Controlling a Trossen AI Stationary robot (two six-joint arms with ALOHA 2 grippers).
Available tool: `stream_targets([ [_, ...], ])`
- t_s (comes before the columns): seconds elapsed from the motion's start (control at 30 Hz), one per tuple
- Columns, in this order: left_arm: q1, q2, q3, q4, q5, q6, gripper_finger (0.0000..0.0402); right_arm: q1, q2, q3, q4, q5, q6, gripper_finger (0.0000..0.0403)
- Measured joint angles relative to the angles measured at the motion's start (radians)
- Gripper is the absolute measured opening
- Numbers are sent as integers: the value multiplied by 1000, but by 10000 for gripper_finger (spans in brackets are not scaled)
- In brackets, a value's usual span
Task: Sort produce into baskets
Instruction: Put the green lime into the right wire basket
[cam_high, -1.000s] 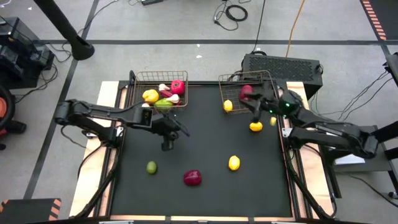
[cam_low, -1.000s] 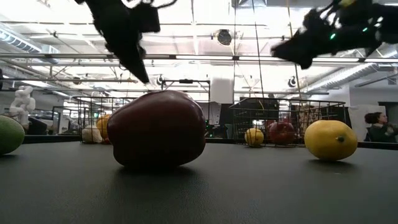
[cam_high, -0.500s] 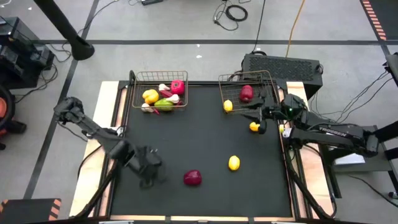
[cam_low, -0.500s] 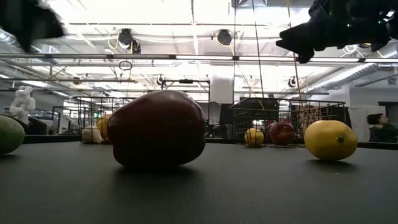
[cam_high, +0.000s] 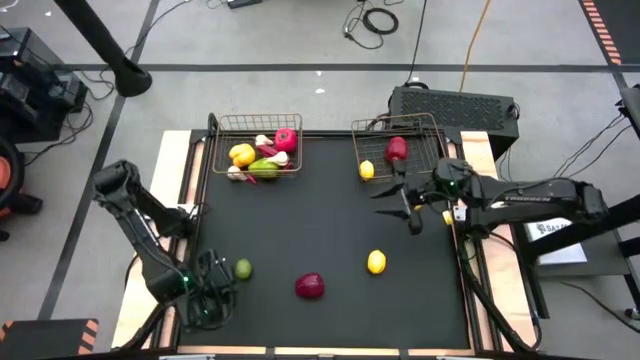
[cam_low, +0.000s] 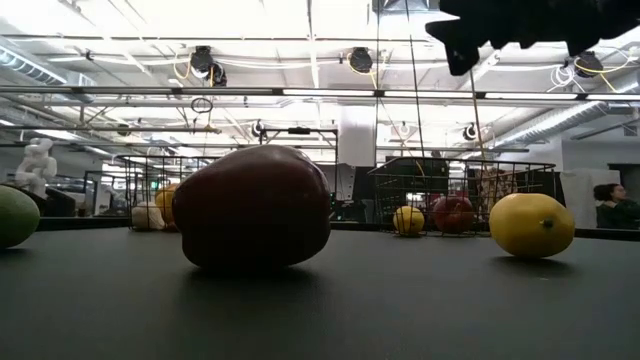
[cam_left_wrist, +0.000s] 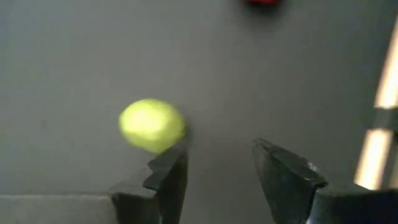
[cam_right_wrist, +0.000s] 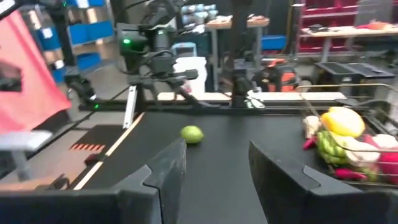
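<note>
Nearest the front edge of the bench (cam_high: 330, 225), the left gripper (cam_high: 212, 300) sits low at the left front corner, its arm folded back sharply from the left-side mount; its fingers (cam_left_wrist: 168, 174) stand apart with nothing between them, the green lime (cam_high: 243, 268) lying just beside one fingertip, not enclosed, which suggests an approach for a pick not yet made. Along the same front band lie the dark red apple (cam_high: 310, 286) and, to its right, a yellow lemon (cam_high: 376, 262), both loose on the black mat and presumably awaiting sorting. Mid-bench on the right, the right gripper (cam_high: 408, 207) hovers above the surface, its arm stretched in from the right edge and held roughly level; its fingers (cam_right_wrist: 165, 171) are spread and carry nothing. Whether another piece lies directly under it cannot be told. At the far edge stand the two wire baskets: the left basket (cam_high: 212, 150) holds a mixed heap, with a yellow piece, a red one, green and white items packed together; the right basket (cam_high: 355, 150) holds a small lemon and a red apple, apparently the fruit side. Judged from the loose pieces, the sort is well along but unfinished.
</note>
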Motion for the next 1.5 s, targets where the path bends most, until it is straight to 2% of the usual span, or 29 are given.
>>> stream_targets([
  [0.13,-2,57,0,-49,-4,33,225,33,41,26,-1,1,-23,167],
  [0.33,21,156,0,-137,-30,238,283,42,56,31,-8,2,-45,167],
  [0.6,102,258,0,-155,-26,724,290,42,55,31,-20,2,-47,167],
  [0.73,139,269,0,-152,-13,839,290,42,55,31,-21,2,-47,167],
  [0.9,192,269,0,-138,-88,840,290,42,55,31,-22,2,-47,167],
  [1.0,225,266,0,-144,-95,790,290,42,55,31,-22,2,-45,167],
  [1.2,250,224,24,-157,-17,560,290,42,55,31,-41,2,-45,167],
  [1.37,209,208,64,-236,25,533,290,42,55,31,-51,6,-50,167],
  [1.5,204,208,66,-290,-4,443,290,42,55,31,-52,6,-45,167],
])
